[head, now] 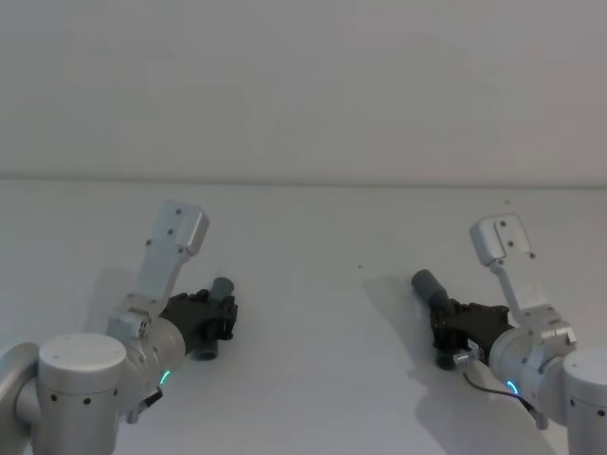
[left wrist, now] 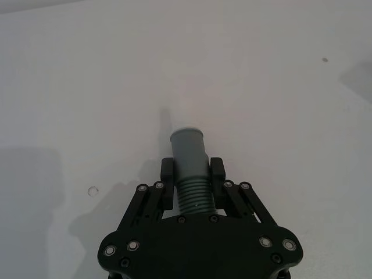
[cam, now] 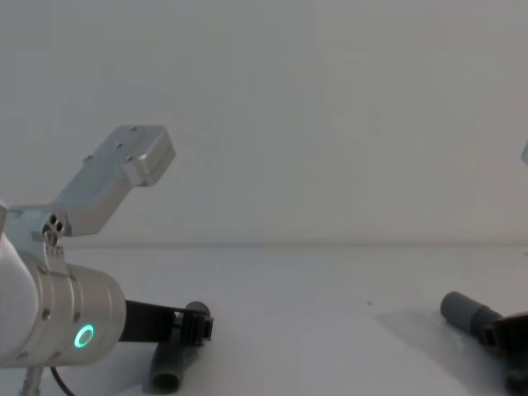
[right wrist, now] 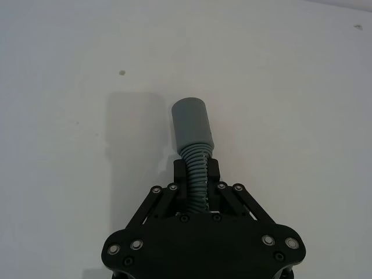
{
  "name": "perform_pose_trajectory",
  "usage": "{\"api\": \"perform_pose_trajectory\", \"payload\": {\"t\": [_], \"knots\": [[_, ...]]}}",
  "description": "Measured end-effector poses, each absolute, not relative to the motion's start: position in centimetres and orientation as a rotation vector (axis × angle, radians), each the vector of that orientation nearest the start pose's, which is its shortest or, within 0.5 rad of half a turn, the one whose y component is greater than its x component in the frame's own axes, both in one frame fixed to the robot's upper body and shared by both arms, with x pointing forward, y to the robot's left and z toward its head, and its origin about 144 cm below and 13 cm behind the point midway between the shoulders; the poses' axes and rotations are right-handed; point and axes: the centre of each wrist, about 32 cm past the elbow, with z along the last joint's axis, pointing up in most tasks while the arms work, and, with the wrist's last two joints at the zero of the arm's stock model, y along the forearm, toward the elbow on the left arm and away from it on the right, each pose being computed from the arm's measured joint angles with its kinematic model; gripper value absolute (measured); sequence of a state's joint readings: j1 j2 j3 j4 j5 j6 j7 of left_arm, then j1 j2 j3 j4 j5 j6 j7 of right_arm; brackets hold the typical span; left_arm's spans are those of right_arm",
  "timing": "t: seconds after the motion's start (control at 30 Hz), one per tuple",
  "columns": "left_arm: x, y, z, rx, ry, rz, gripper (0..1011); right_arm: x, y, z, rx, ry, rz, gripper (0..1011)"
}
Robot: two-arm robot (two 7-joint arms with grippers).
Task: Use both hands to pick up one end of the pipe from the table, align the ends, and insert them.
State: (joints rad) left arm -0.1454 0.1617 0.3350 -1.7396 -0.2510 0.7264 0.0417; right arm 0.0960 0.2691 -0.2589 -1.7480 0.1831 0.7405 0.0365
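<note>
— Left hand: what has it got?
— It is closed on the ribbed part of the left pipe piece, over the near left of the table. From the wrist, the smooth cuff juts out beyond the hand, pale at its rim.
— And the chest camera?
— It adds the piece's other end, curving down below the hand toward the table. Whether it touches, I cannot tell.
— The right hand?
— Clamped on the ribs of the right pipe piece, near right. Its plain grey cuff points far and left. From the head, the two pieces are well apart.
</note>
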Motion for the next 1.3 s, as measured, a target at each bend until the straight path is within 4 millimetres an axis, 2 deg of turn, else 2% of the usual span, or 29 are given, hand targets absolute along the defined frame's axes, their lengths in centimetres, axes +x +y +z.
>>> {"api": "perform_pose_trajectory", "payload": {"t": [0.33, 0.73, 1.07, 1.3], "knots": [[47.4, 15.8, 122.4, 0.406, 0.308, 1.192, 352, 46.8, -21.6, 120.8, -0.514, 0.263, -1.237, 160], [48.3, 15.4, 123.6, 0.421, 0.241, 1.139, 352, 46.7, -22.7, 120.8, -0.401, 0.181, -1.208, 157], [49.3, 16.3, 124.6, 0.409, 0.158, 1.056, 352, 46.2, -24.2, 120.6, -0.271, 0.098, -1.169, 156], [50.0, 17.5, 125.3, 0.379, 0.093, 0.953, 352, 45.7, -26.1, 120.1, -0.165, 0.025, -1.092, 156]]}}
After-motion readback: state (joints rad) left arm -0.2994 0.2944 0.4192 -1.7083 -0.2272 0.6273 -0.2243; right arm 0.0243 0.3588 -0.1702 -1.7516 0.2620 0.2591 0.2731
